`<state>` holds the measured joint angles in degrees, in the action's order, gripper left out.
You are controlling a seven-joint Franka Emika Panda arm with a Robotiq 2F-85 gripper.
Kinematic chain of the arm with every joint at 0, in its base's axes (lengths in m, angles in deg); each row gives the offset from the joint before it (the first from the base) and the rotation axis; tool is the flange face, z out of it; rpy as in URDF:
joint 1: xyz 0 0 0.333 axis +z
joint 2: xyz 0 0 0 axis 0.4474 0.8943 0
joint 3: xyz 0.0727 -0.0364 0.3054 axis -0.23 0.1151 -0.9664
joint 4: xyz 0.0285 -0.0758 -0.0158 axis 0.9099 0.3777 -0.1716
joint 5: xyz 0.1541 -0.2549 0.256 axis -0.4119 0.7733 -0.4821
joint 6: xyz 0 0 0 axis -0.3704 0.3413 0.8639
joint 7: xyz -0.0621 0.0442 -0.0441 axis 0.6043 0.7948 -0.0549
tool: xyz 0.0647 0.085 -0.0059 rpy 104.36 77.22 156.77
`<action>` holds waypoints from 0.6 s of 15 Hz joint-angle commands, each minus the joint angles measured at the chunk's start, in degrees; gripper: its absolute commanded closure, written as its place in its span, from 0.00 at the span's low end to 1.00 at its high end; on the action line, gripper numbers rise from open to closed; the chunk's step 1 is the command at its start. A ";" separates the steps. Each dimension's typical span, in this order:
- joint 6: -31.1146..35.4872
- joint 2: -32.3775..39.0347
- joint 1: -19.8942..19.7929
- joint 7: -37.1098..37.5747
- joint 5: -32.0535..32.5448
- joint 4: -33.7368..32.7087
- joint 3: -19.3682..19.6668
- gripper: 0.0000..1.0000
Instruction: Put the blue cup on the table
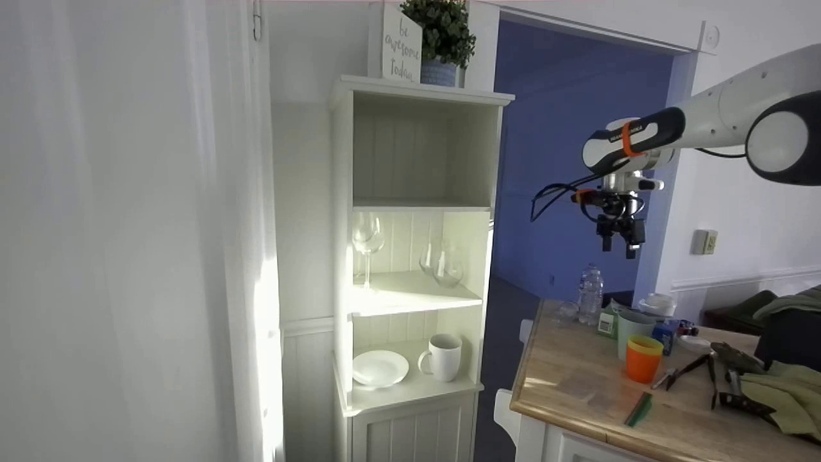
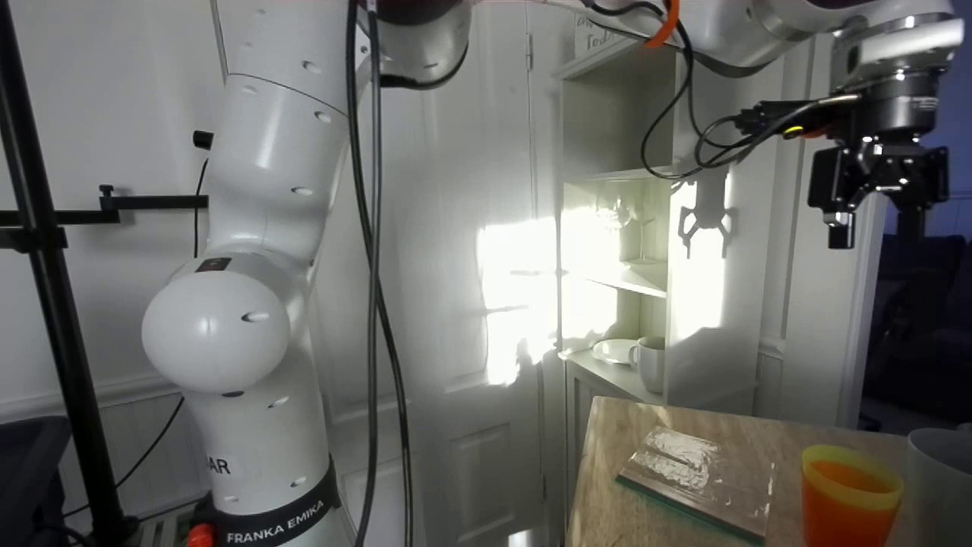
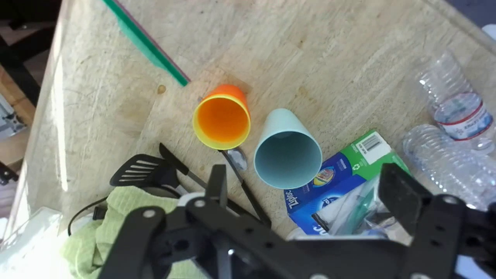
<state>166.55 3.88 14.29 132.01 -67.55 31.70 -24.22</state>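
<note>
The blue cup [image 3: 287, 159], a pale tapered tumbler, stands upright on the light wood table [image 3: 348, 58]. In the exterior views the cup [image 1: 634, 326] stands behind the orange cup and in one of them is partly cut off at the right edge [image 2: 942, 482]. The table also shows in both exterior views [image 1: 571, 385] [image 2: 607, 437]. My gripper [image 1: 619, 249] is open and empty, pointing down, well above the table; its fingers also show in an exterior view [image 2: 875, 234]. In the wrist view the gripper's fingers [image 3: 304, 170] are spread wide, with the cup below and between them, not touched.
An orange cup [image 3: 222, 120] stands close beside the blue cup. A Ziploc box [image 3: 341, 178], clear bottles [image 3: 461, 104], black utensils [image 3: 143, 170] and a green cloth [image 3: 128, 217] lie around. A white cabinet [image 1: 343, 256] holds glasses, a plate and a mug [image 1: 444, 357].
</note>
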 commanded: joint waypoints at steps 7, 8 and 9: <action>-0.64 -14.38 3.39 -8.65 8.99 13.38 -3.76 0.00; -0.62 -14.81 3.34 -8.93 9.04 13.93 -3.77 0.00; -0.58 -14.92 3.31 -9.06 9.06 14.28 -3.77 0.00</action>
<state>166.19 -11.14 18.68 122.99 -58.52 46.26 -26.92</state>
